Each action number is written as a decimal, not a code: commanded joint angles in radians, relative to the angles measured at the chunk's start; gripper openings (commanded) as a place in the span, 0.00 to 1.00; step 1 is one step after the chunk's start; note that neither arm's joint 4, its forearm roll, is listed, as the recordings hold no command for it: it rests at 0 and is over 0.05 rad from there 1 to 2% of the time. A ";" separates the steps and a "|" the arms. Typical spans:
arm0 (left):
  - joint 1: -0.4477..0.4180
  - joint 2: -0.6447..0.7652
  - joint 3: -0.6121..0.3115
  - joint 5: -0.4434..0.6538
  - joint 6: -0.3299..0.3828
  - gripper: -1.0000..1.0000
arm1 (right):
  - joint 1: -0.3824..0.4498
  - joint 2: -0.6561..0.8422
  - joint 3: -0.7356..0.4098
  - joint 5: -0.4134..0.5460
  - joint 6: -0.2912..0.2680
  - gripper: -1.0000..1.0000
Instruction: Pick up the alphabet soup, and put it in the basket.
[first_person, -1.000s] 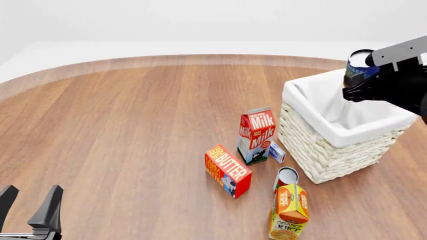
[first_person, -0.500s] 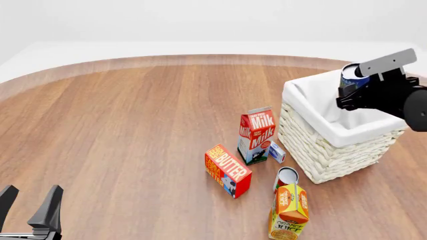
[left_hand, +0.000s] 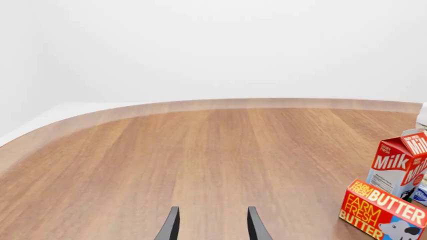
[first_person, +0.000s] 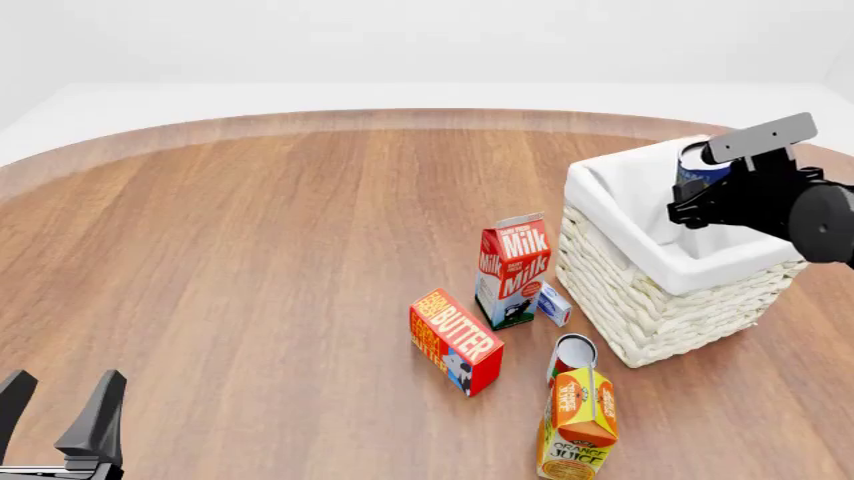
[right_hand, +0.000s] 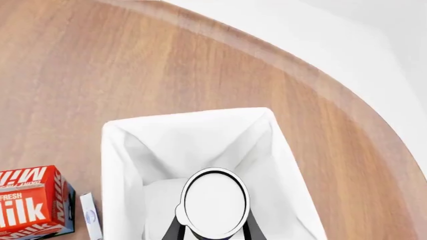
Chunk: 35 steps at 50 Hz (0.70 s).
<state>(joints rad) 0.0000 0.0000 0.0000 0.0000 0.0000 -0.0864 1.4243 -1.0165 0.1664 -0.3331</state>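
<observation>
The right gripper (first_person: 699, 196) is clenched on the alphabet soup (first_person: 697, 167), holding it upright above the opening of the basket (first_person: 627, 300) at the right side of the table (first_person: 267, 250). Just left of the basket stand the milk carton (first_person: 513, 270) and a small blue-white box (first_person: 554, 303). Nearer lie the butter box (first_person: 455, 340), a silver-topped can (first_person: 571, 356) and the orange juice carton (first_person: 577, 425).

The right wrist view alone shows the can's flat white top (right_hand: 215, 201) centred over the white lining (right_hand: 200, 140). The left gripper (first_person: 60, 415) rests at the near left corner, jaws spread and empty; its wrist view shows bare tabletop between the fingers (left_hand: 169, 227).
</observation>
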 joint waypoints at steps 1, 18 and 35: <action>0.000 0.000 0.000 0.000 0.000 1.00 | -0.004 0.024 -0.003 -0.014 0.026 0.00; 0.000 0.000 0.000 0.000 0.000 1.00 | -0.015 0.056 -0.009 -0.018 0.032 0.00; 0.000 0.000 0.000 0.000 0.000 1.00 | -0.023 0.099 -0.031 -0.020 0.030 0.00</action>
<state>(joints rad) 0.0000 0.0000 0.0000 0.0000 0.0000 -0.1042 1.5040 -1.0250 0.1506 -0.3250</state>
